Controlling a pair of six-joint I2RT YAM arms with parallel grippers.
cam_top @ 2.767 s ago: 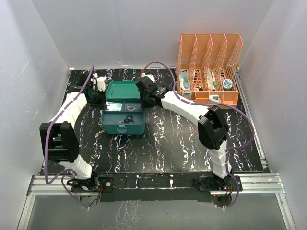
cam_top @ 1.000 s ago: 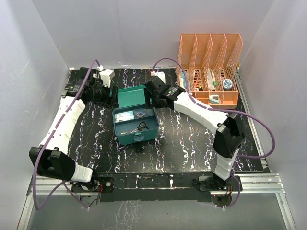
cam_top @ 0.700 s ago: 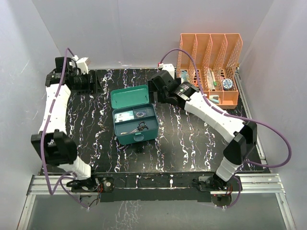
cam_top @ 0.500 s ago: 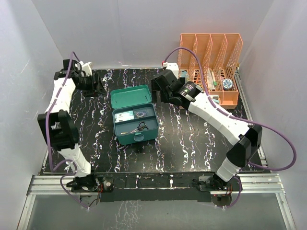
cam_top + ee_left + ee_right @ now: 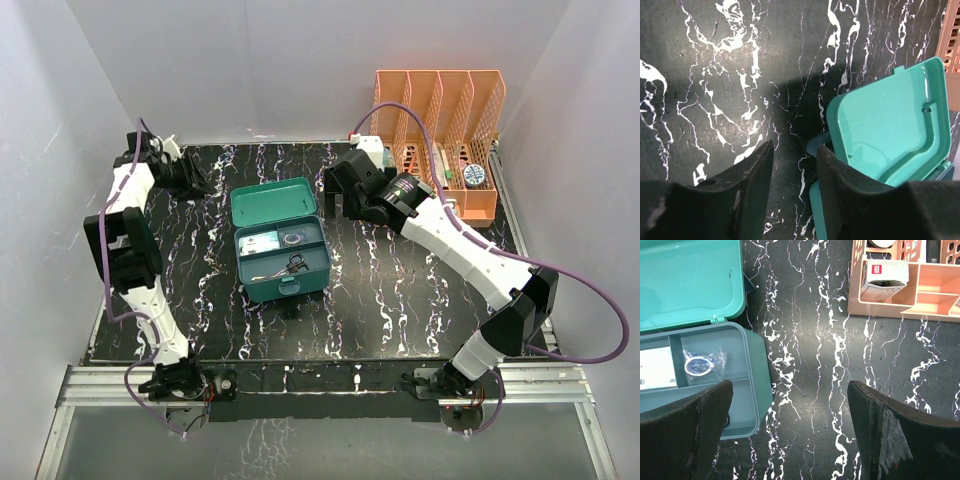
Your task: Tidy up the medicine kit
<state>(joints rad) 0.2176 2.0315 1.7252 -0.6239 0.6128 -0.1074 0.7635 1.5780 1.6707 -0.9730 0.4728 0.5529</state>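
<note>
The medicine kit (image 5: 281,262) is a teal box standing open mid-table, its lid (image 5: 273,203) laid back. Inside lie a white packet (image 5: 262,240), a bagged ring (image 5: 293,238) and black scissors (image 5: 294,265). My left gripper (image 5: 196,182) hovers at the far left, away from the kit; in the left wrist view the left gripper (image 5: 795,165) is open with a narrow gap and only table between its fingers, the lid (image 5: 890,120) to its right. My right gripper (image 5: 343,196) hangs right of the lid. It is wide open (image 5: 790,415) over bare table beside the kit's tray (image 5: 752,385).
An orange mesh file rack (image 5: 440,110) stands at the back right, holding small boxes and a round tin (image 5: 474,176). In the right wrist view a white box (image 5: 886,273) sits in the rack's front tray (image 5: 935,302). White walls close in on three sides.
Both arms have drawn back from the kit: the left swung to the far left corner, the right moved toward the rack. The right jaws widened, the left ones less so. The lid now lies back.
</note>
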